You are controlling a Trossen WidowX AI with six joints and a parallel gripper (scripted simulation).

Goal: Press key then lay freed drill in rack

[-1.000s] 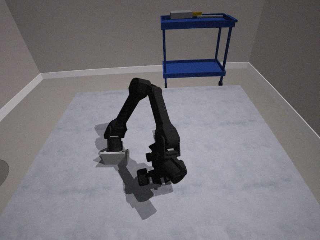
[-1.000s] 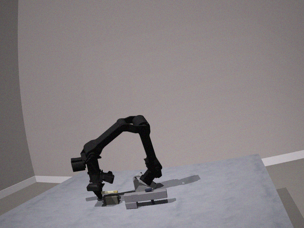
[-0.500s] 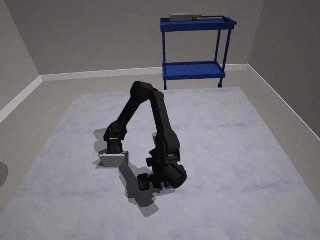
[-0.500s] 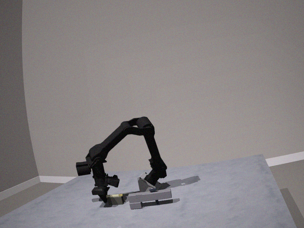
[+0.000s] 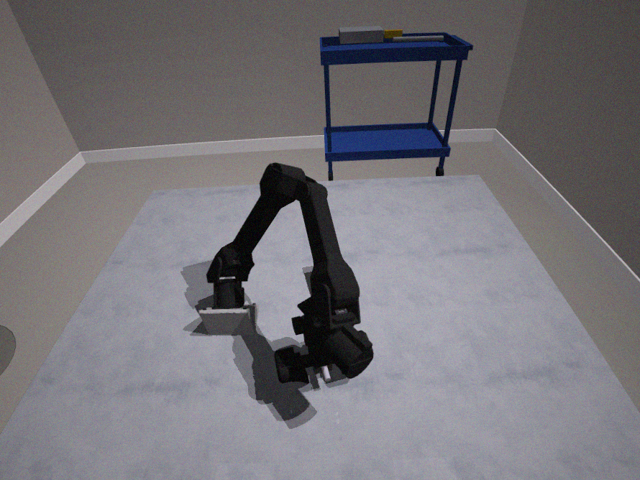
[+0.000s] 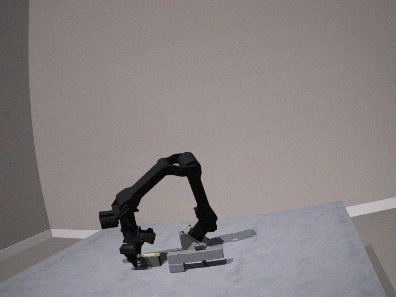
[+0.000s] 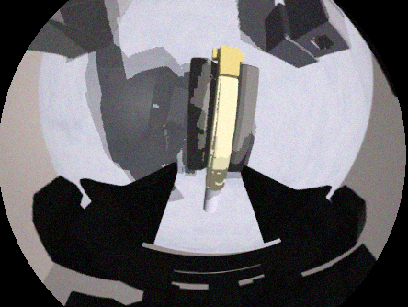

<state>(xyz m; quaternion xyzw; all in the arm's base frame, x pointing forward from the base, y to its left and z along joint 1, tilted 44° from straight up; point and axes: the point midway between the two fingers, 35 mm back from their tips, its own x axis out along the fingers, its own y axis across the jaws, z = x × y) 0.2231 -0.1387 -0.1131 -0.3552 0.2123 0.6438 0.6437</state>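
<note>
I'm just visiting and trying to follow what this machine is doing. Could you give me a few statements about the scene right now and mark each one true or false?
1. The gripper is open. True.
2. The yellow drill lies along the dark rack, between its two side walls. True.
3. The gripper is clamped tight on the drill. False: its fingers stand apart on either side of the drill's tip, gripping nothing.
4. A red cart stands by the back wall. False: the cart is blue.
5. The arm's base sits on the grey table. True.
</note>
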